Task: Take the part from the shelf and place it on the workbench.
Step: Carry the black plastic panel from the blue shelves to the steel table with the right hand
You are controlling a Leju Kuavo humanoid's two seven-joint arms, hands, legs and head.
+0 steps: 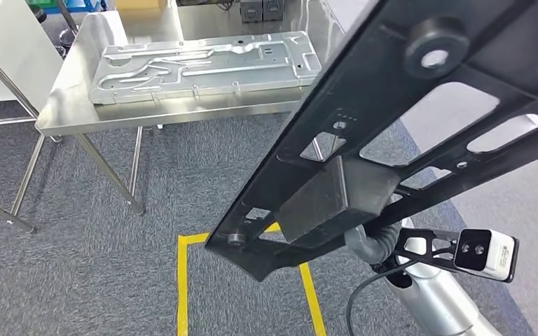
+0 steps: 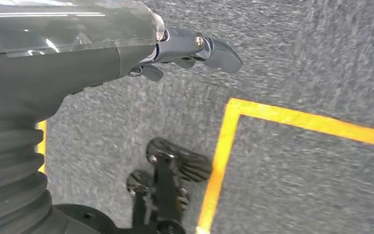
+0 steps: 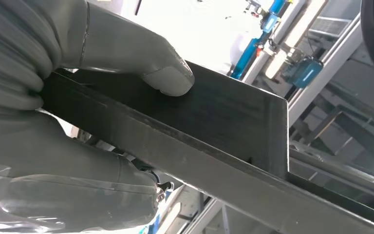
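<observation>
I see my right hand (image 3: 78, 126) clamped on the long black part (image 1: 392, 133), thumb pressed on its flat block, holding it tilted above the carpet, well short of the steel workbench (image 1: 77, 105); my left hand (image 2: 175, 51) hangs empty, fingers apart

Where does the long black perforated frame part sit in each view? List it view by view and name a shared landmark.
Head view: the long black perforated frame part runs diagonally from upper right down to centre, above the yellow floor tape.
Left wrist view: not in it; the left robot hand hangs over carpet.
Right wrist view: its black block crosses the middle, gripped by the right robot hand.
Shared landmark: the yellow floor tape, in head and left wrist views.
</observation>
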